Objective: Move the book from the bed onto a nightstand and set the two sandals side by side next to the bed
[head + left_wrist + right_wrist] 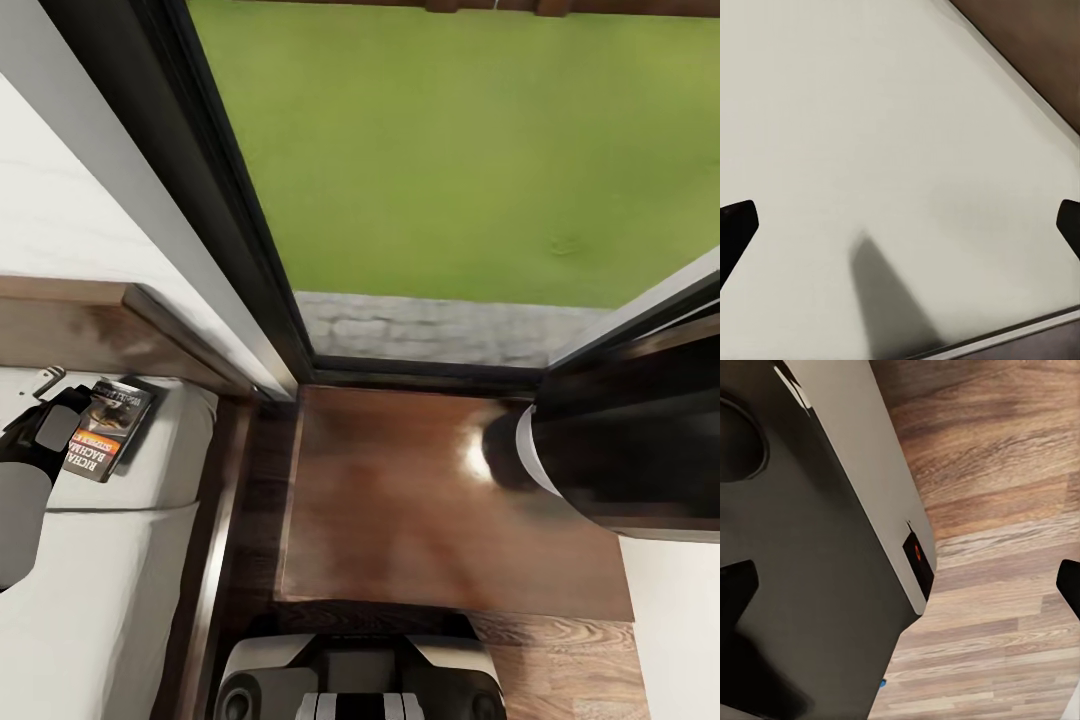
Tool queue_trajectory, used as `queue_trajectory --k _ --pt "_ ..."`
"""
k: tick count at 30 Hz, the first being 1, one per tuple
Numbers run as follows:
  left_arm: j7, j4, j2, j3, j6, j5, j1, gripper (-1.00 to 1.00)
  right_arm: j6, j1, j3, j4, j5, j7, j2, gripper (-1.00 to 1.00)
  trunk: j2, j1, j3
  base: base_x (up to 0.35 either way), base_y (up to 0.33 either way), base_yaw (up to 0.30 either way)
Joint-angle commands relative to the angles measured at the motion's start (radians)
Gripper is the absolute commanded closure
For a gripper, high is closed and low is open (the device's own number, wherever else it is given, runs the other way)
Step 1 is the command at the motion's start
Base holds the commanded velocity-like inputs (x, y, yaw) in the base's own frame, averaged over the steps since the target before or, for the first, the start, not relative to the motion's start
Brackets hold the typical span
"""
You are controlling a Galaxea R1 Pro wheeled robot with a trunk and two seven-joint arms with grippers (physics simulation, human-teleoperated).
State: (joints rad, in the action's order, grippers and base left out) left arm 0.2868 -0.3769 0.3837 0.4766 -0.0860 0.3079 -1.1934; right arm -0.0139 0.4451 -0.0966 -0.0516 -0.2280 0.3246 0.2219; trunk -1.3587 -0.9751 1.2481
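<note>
The window (400, 150) takes the upper half of the head view, a black-framed pane with green lawn and a strip of grey paving behind it. Below it, at centre, the nightstand (430, 500) shows its glossy dark brown top, bare, with a bright glare spot toward its right side. The bed (100, 590) runs down the left edge of the head view: pale mattress, dark wooden frame beside the nightstand, and a brown headboard across the upper left. A dark cylindrical arm segment (630, 450) with 1 white ring enters from the right over the nightstand's right edge.

The book (108, 428) lies on the mattress at the left of the head view, just under the headboard, its dark cover and orange band facing up. The left gripper (45, 425) is away from the book. In the left wrist view its 2 dark fingertips (735, 225) stand wide apart over plain mattress.

In the right wrist view the right gripper's fingertips (736, 585) are likewise spread, empty, over the robot's grey base (832, 547) and wood-plank floor (1005, 547).
</note>
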Motion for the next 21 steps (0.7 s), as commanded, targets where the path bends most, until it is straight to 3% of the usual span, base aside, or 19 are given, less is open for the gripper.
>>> queue_trajectory --k 1,21 --pt "0.003 -0.002 0.000 0.000 -0.005 0.008 0.000 -1.00 -0.001 0.001 -0.008 -0.004 -0.004 0.005 0.001 -1.00 0.000 0.000 0.000 0.000 0.000 0.000" --pt "0.003 -0.003 0.000 0.001 -0.005 0.008 0.000 -1.00 -0.001 0.001 -0.008 -0.004 -0.004 0.005 0.001 -1.00 0.000 0.000 0.000 0.000 0.000 0.000"
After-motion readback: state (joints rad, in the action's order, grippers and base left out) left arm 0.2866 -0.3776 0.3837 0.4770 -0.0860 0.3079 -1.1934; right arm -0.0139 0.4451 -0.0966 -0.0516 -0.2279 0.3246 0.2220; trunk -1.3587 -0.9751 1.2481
